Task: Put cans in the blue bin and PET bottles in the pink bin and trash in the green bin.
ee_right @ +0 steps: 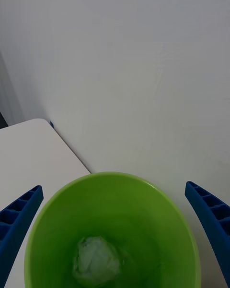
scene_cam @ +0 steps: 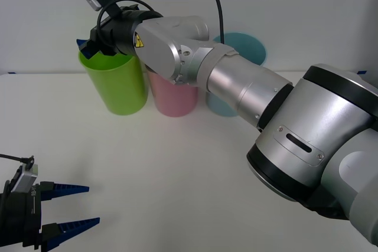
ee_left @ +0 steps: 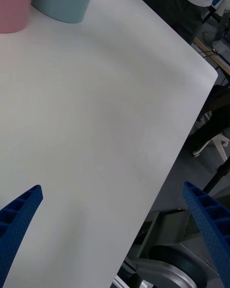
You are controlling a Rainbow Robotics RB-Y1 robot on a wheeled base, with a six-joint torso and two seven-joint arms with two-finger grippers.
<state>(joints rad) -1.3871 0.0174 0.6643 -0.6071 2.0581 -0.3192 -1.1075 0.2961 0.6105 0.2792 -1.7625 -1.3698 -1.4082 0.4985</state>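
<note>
The left gripper (scene_cam: 80,208) is waiting down at seven o'clock over the white surface (scene_cam: 177,169), its jaws wide open and holding nothing. Up at eleven o'clock, the green bin (scene_cam: 115,84) is standing with the right gripper (scene_cam: 94,45) hanging just over its rim, jaws spread wide and empty. The trash (ee_right: 97,261) is lying at the bottom of it, so that job looks done. Next come the pink bin (scene_cam: 172,100) and the blue bin (scene_cam: 248,45).
</note>
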